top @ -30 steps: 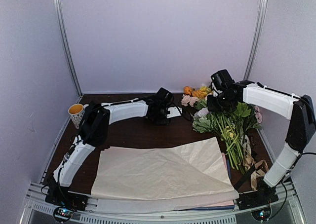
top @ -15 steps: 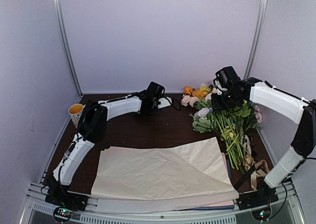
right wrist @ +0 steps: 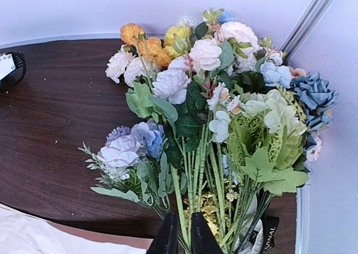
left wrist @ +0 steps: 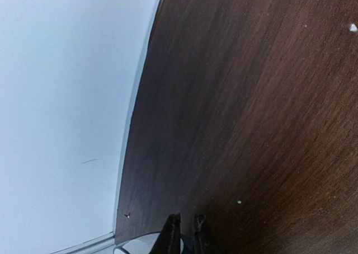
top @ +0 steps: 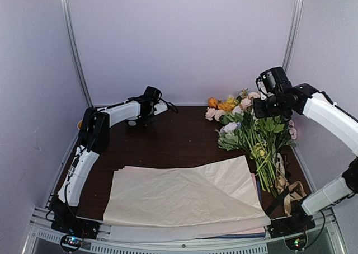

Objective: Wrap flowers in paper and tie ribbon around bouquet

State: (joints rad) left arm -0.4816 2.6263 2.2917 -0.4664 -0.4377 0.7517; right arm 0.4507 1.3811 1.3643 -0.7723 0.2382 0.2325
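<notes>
Overhead, we see a mug [top: 80,123] almost hidden behind the left arm, well back from the left gripper [left wrist: 186,233]; what it holds we cannot tell. That gripper reaches toward the far left corner of the table [top: 179,136], its jaws drawn to a narrow slit with nothing between them. Dark, finely grained wood spreads ahead of and to the right of its tips. A smooth white wall [left wrist: 67,97] meets the table's edge close on their left.

The right gripper [right wrist: 184,235] hangs raised above the flowers [right wrist: 207,55], its jaws also nearly closed. Green stems run up to the slit, and we cannot tell whether one is pinched. The flowers fan out ahead of and below its tips: ruffled white, cream, pale pink and dusty blue heads over jagged green leaves. Orange and yellow blooms [right wrist: 148,44] sit at the far left of the heap. To the right the heads crowd the table's edge; to the left lies open wood.

The paper [top: 184,195], a large cream sheet, softly creased, lies flat well behind and to the left of the right gripper. Pink sheets [right wrist: 100,238] show under its edge. The ribbon [top: 291,191], glossy tan loops, rests by the stem ends beside a dark strap [top: 276,201].
</notes>
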